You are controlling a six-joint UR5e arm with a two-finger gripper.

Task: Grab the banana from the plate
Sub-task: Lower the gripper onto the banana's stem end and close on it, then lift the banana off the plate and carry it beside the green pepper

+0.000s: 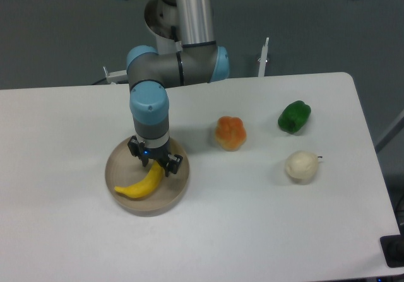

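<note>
While hand point(155, 161) straddles its upper-right end, open, banana point(140, 185) lies diagonally on plate point(115, 162).

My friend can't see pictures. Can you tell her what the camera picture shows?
A robot arm's gripper reaches down over the upper end of a yellow banana lying on a round tan plate. To the right on the white table sit an orange fruit, a green pepper and a whitish ball-shaped item.

The curved yellow plastic-looking banana point(141, 185) is smooth and a bit shiny. The round tan plate point(173, 196) looks dull, like wood.
</note>
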